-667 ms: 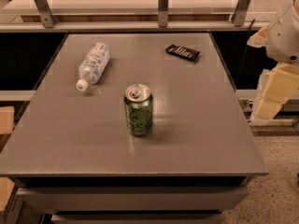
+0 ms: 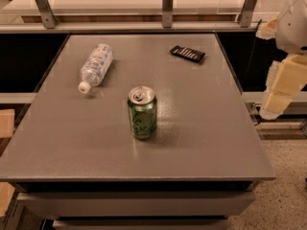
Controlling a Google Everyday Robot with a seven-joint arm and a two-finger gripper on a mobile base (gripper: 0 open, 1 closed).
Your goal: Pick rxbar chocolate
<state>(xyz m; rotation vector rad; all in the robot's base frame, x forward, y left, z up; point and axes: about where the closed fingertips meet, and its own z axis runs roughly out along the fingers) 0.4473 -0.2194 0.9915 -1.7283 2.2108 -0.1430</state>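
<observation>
Three things sit on a grey tabletop (image 2: 206, 143), seen from above its near edge, and none of them is being held.

Toward the far left corner a clear plastic water bottle (image 2: 96, 66) lies on its side, its white cap pointing to the near left.

Around the middle of the tabletop, a little nearer the viewer, a green soda can (image 2: 142, 113) stands upright with its top already opened.

Toward the far right corner, well apart from both the bottle and the can, lies the rxbar chocolate (image 2: 187, 53), a small flat black wrapped bar with faint pale lines of print. It rests flat on the surface, slightly angled, close to the far edge and a short way in from the right edge. Nothing touches it.

Past the right edge, off the tabletop altogether, the robot's cream-coloured arm (image 2: 291, 30) comes down from the upper right, and the gripper (image 2: 271, 104) hangs at its lower end beside the right edge, about level with the can and nearer the viewer than the bar. Whether the jaws are released or clenched cannot be told, but they carry nothing that shows.

As a judgement, the task is at its very beginning: the reach, the grasp and the lift of the bar are all left to do.
</observation>
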